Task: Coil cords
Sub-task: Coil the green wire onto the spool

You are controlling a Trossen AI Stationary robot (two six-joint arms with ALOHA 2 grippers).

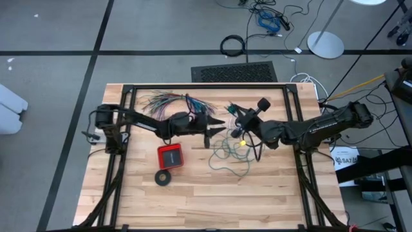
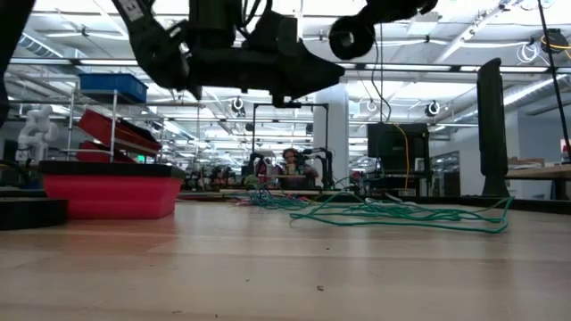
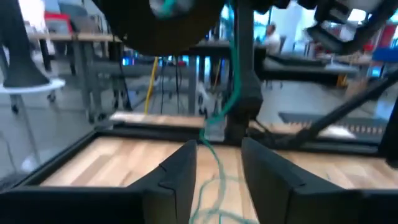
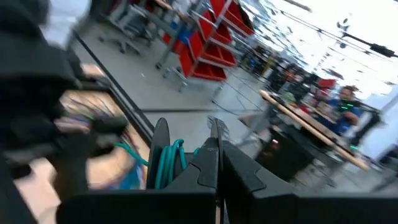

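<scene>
- Your left gripper (image 3: 216, 177) sits over the middle of the light wooden slatted table (image 1: 193, 206), pointing at the right arm. Its 2 dark fingers stand apart, with the long thin teal-green wire (image 3: 217, 168) running through the gap; I cannot tell whether either pad touches it.
- Your right gripper (image 4: 189, 152) is raised above the table's centre-right, fingers pressed together on a few strands of that same teal wire (image 4: 171, 163), which loop around 1 finger.
- Most of the wire lies as a loose tangle (image 1: 230, 156) on the wood below and between the 2 grippers. In the low view it sprawls flat across the table (image 2: 401, 215), nowhere near a tidy coil.
- A small yellow piece (image 1: 242, 143) sits on the right gripper's black cable, above the tangle; what it is, too small to tell.
- A white cord lies on the floor by the table's far right corner.
- Off-task items: fanned bundle of many-coloured wires (image 1: 168, 100), red square box (image 1: 170, 155), black tape-like ring (image 1: 163, 178).
- Progress, as I judge it: early. A few turns gathered at the right gripper; the bulk is left to wind.
</scene>
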